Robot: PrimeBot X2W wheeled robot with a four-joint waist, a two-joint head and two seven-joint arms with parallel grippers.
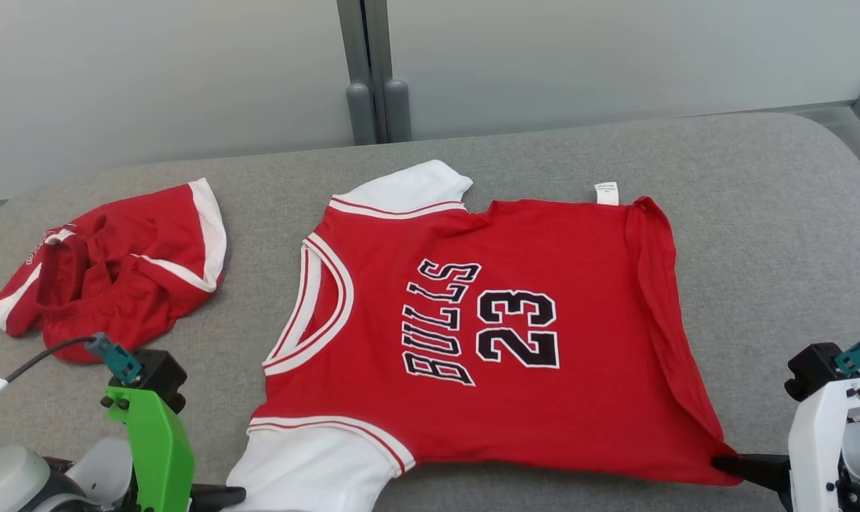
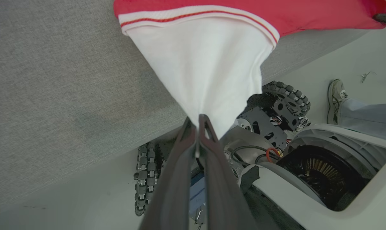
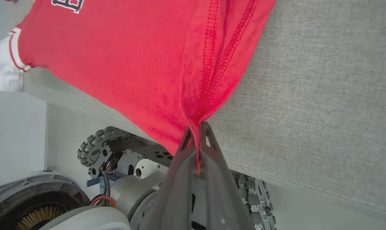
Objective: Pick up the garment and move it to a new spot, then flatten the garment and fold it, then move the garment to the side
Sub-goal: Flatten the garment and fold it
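The garment [image 1: 472, 313] is a red "BULLS 23" jersey with white sleeves, spread face up on the grey table [image 1: 757, 249], collar toward the left. My left gripper [image 1: 223, 493] is at the near edge, shut on the tip of the near white sleeve [image 2: 205, 64], which stretches into a cone toward its fingertips [image 2: 197, 120]. My right gripper [image 1: 725, 464] is shut on the near right hem corner, where the red cloth [image 3: 132, 64] bunches into folds at the fingertips [image 3: 197, 127]. The hem edge on the right is rolled over.
A crumpled pair of red and white shorts [image 1: 117, 270] lies at the table's left. The table's near edge runs just past both grippers. Below it stand my wheeled base [image 2: 285, 102] and a person's shoe [image 2: 336, 95]. Bare cloth-covered table [image 3: 323, 111] stretches to the right.
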